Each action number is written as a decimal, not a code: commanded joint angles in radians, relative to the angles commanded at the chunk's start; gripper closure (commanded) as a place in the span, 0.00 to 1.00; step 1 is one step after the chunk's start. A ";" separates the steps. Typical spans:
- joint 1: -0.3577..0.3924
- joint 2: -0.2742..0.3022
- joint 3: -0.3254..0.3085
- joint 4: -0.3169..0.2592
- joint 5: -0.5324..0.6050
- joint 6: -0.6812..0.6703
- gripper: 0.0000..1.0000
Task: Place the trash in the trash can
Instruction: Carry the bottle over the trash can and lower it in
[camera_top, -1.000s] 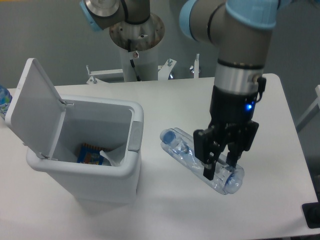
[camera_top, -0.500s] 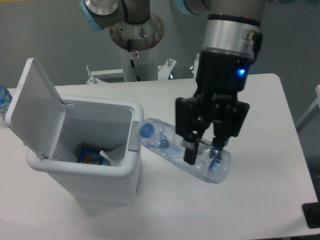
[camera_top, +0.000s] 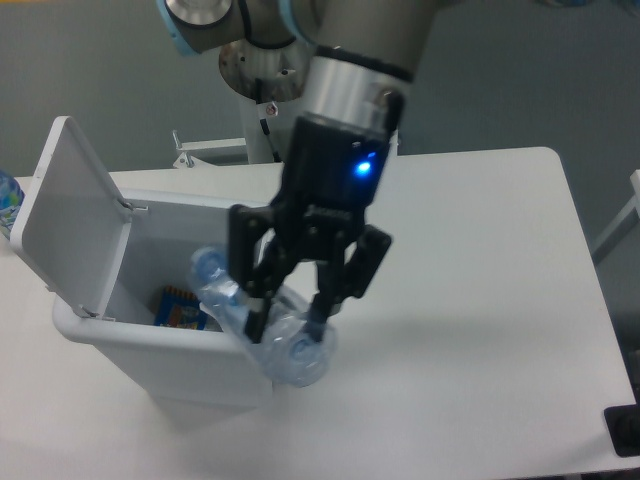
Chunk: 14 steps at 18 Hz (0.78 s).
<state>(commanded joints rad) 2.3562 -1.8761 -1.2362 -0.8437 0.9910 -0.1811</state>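
Pinching the bottle (camera_top: 262, 330) over the trash can (camera_top: 160, 365), the gripper (camera_top: 285, 325) has yet to release it; the bag is still visible.

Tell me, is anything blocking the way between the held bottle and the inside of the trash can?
Nothing visible blocks it. The lid stands open at the far left side, and the bottle, held in the gripper, hangs tilted across the front right rim of the trash can, cap end already over the opening.
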 joint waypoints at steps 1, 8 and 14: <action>-0.002 0.008 -0.012 0.003 0.000 0.002 0.41; -0.006 0.054 -0.106 0.008 -0.002 0.109 0.41; -0.006 0.091 -0.180 0.040 -0.003 0.193 0.24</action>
<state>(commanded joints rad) 2.3501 -1.7856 -1.4158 -0.8038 0.9879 0.0122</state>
